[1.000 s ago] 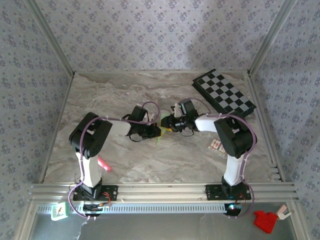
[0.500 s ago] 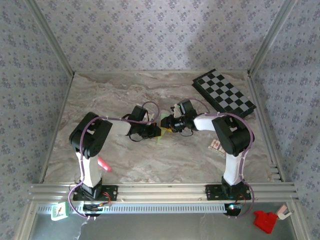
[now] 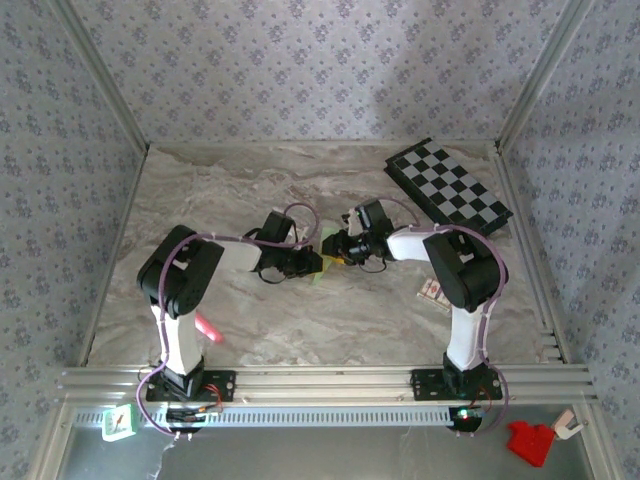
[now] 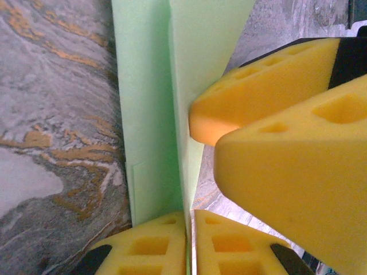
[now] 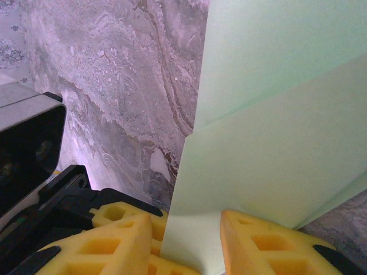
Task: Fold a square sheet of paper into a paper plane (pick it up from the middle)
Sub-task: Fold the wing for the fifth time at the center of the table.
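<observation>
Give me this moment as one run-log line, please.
stage: mid-fold | left gripper: pinching paper plane | right gripper: part open over same paper | location: table centre

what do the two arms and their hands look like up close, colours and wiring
Both arms have black joint housings with white link sections, and a thin lilac cable loops along each. The left hand and right hand carry black bodies with bright yellow foam finger pads, wedge-shaped and moulded with rectangular pockets, seen again on the right wrist view.
</observation>
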Robot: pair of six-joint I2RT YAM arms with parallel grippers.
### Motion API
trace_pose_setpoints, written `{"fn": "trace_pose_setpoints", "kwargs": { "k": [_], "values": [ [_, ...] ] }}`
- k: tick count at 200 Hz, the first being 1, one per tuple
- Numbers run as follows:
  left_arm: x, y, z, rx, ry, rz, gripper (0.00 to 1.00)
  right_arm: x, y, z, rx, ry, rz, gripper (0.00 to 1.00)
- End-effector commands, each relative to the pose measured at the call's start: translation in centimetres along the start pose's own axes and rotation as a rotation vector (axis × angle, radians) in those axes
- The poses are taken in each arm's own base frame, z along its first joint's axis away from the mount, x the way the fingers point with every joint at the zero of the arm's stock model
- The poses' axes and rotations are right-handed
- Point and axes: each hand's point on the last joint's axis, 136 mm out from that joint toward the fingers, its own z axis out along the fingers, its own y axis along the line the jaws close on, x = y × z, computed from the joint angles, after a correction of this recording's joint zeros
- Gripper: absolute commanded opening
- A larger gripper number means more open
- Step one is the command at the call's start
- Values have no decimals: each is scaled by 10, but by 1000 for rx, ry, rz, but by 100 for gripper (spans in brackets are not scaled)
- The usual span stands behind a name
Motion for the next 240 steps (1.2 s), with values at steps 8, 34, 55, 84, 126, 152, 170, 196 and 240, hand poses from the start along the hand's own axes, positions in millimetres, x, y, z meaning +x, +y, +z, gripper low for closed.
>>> {"fn": "trace_pose_setpoints", "kwargs": {
  "k": [8, 34, 55, 84, 126, 152, 170, 196, 240],
  "values": [
    [20, 17, -5, -70, 38, -62, 13, -1, -8, 5, 39, 7, 6, 38],
    [22, 16, -8, -68, 35, -67, 14, 0, -8, 5, 41, 12, 8, 38],
    [24, 13, -12, -66, 35, -68, 15, 0, -9, 5, 43, 14, 7, 38],
    [28, 12, -15, -66, 40, -79, 15, 1, -10, 6, 47, 20, 10, 38],
    [33, 16, -15, -74, 53, -92, 15, 3, -11, 7, 55, 28, 11, 38],
    [29, 6, -19, -49, 41, -82, 16, 4, -10, 8, 56, 31, 10, 38],
    [23, -6, -25, -22, 19, -66, 18, 4, -9, 8, 55, 33, 9, 38],
    [19, -13, -29, -16, 6, -56, 18, 5, -10, 8, 57, 35, 9, 38],
    [21, -8, -26, -26, 16, -71, 17, 5, -10, 9, 60, 39, 10, 37]
  ]
}}
